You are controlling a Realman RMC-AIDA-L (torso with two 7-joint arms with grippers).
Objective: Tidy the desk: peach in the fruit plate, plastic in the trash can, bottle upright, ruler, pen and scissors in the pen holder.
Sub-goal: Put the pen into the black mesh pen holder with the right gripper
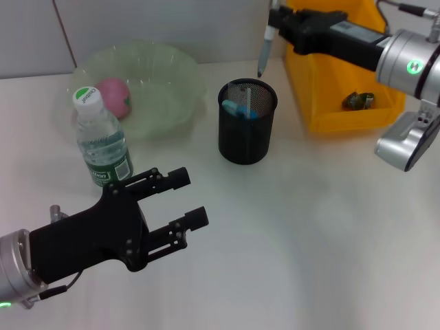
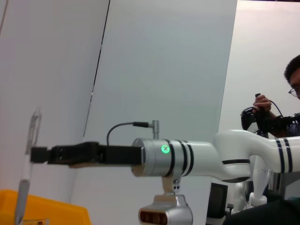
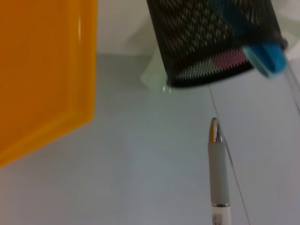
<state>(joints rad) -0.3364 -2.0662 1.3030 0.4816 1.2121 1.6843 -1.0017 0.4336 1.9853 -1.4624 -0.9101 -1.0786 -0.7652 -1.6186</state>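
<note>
Pen [image 1: 267,41] hangs upright (tip down), clenched in right claw [image 1: 276,17].

You're working in a robotics lab or test room, not a real office. The white table [image 1: 330,227] is staged with a few props against a bare pale panelled wall [image 1: 172,27], a yellow plastic bin [image 1: 344,75] on its far right. In the left wrist view, a seated person [image 2: 293,101] holds a handheld controller [image 2: 255,117] at the far right, and dark equipment [image 2: 215,201] stands low behind the robot's arm.
</note>
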